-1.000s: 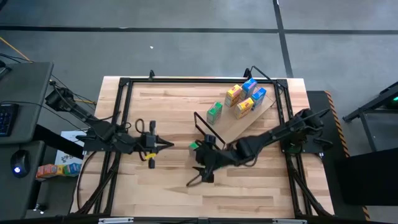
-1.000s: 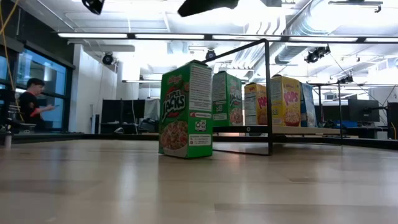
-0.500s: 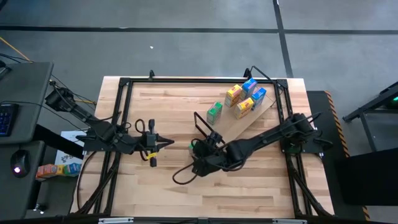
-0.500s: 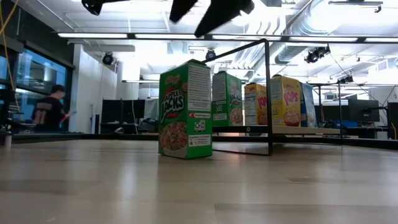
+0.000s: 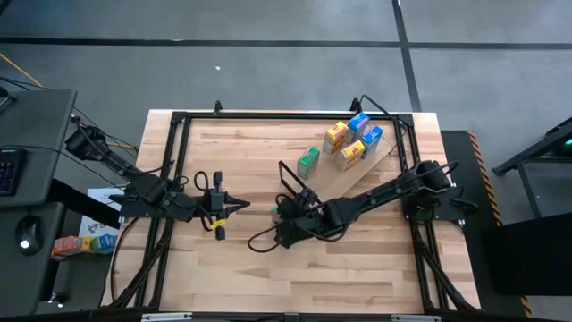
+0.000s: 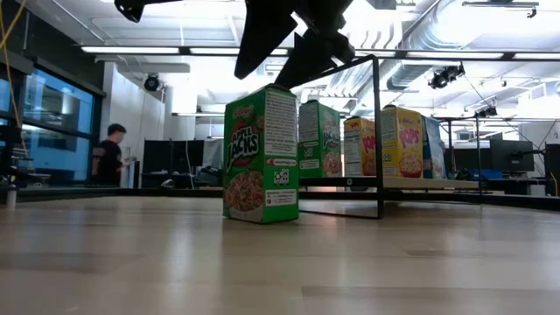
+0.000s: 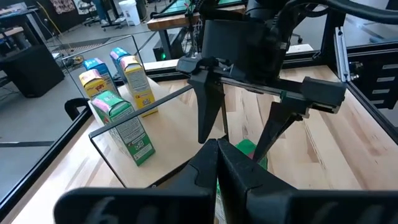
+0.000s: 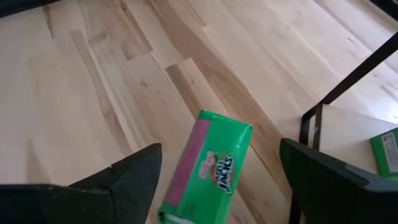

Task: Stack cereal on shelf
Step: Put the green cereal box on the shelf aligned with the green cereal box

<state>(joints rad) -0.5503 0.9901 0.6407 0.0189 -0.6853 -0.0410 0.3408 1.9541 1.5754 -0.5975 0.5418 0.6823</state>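
A green cereal box (image 6: 261,153) stands upright on its bottom end on the tabletop, in front of the shelf. It also shows in the high view (image 5: 278,210) and the right wrist view (image 8: 208,165). My right gripper (image 6: 262,77) is open just above the box's top, one finger on either side, touching nothing; it also shows in the right wrist view (image 8: 219,152). The shelf (image 5: 362,174), a light-wood board with a black frame (image 5: 290,183), carries several boxes: green (image 5: 308,159), yellow (image 5: 336,136), blue (image 5: 365,131). My left gripper (image 5: 241,207) is shut and empty, left of the green box.
A black metal frame (image 5: 179,121) runs round the tabletop's edges. Bare wood lies near and left of the green box (image 5: 232,259). A person (image 6: 109,156) stands in the room beyond the table.
My right gripper has moved toward the shelf and down, coming over the green box's top. The box has stayed where it was. The person in the room behind has walked to the right.
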